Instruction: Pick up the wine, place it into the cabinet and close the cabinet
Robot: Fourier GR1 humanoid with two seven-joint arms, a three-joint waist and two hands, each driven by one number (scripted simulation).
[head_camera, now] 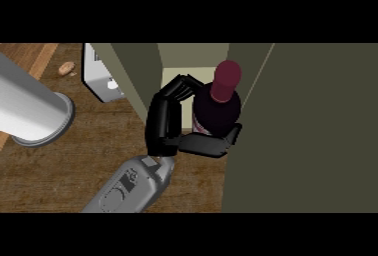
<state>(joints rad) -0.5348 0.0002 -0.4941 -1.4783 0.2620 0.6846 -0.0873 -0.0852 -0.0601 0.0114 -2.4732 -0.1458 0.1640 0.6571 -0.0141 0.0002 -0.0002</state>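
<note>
Head view. Count: one wine bottle [216, 107], one cabinet [295, 130], one hand in view, one large grey cylinder [29, 107] at left, one small tan object [66, 68] at far left, one light grey panel [100, 75] just left of the cabinet.

Which arm carries the visible hand cannot be told from the forearm alone; by its position it is taken as the left hand [166, 122]. Its fingers curl round the far side of the bottle and the thumb wraps the near side, so it is gripping the wine bottle.

The bottle stands upright, long axis vertical, its dark red capped neck toward the camera. It sits in the narrow cabinet opening, between the left wall [136, 75] and the broad olive door [310, 150] at right.

Room is tight: the bottle lies just beside the door edge at right, and the fingers fill the gap to the left wall. Wooden counter [74, 170] lies open at near left
</note>
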